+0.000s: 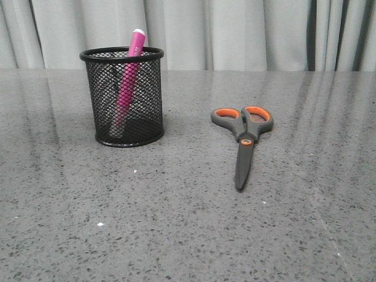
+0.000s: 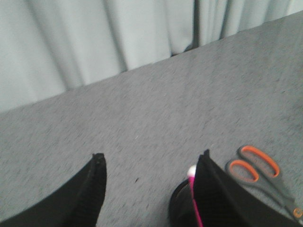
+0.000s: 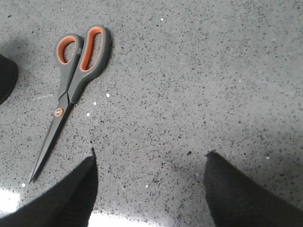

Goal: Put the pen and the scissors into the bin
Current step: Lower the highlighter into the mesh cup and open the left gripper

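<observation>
**Pen in bin, scissors lying flat**

The pen (image 1: 128, 79) is leaning inside the bin (image 1: 123, 97), cap end up and tilting right, poking over the rim. The scissors (image 1: 243, 141) are lying shut on the table (image 1: 176, 223) to the bin's right, well apart, long axis running front to back, blades pointing toward the robot. The left tool (image 2: 149, 163) is gaping wide, seemingly above the bin; the right tool (image 3: 149, 158) is gaping wide near the scissors.
</observation>
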You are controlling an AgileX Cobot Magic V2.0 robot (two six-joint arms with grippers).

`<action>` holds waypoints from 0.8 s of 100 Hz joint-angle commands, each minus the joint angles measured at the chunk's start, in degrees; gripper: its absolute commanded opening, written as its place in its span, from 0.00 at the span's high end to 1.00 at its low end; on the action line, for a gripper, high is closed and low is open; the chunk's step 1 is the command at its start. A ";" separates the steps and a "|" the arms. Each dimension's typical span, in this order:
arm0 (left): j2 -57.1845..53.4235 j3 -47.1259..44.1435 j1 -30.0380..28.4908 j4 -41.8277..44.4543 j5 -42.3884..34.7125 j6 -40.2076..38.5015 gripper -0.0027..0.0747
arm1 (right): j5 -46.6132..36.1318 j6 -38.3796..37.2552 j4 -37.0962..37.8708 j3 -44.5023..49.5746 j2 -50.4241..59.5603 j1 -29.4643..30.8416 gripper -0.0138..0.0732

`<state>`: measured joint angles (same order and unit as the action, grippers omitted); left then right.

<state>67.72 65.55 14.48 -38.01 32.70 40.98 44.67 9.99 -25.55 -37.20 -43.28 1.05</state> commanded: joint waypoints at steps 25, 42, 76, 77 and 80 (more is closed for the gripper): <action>-3.99 1.99 -12.31 -1.63 8.47 -0.85 0.47 | -1.92 0.39 -4.07 -1.95 -0.38 -0.10 0.34; -5.79 0.80 -15.29 -4.32 7.59 -0.85 0.47 | 0.90 4.67 -4.34 -4.22 -2.13 -0.10 0.34; -13.31 -11.09 -16.42 -8.65 -4.92 -0.85 0.47 | 8.42 7.46 -3.74 -15.72 -11.26 -5.37 0.34; -13.61 -11.27 -16.42 -8.70 -5.34 -0.85 0.47 | 8.28 7.46 -3.74 -16.13 -11.56 -5.97 0.34; -14.21 -12.12 -16.42 -8.81 -6.10 -0.85 0.47 | 7.49 7.46 -3.74 -16.90 -12.66 -7.13 0.34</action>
<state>56.12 54.00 -1.83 -43.46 32.84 40.77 54.12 16.10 -28.18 -50.13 -53.22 -3.48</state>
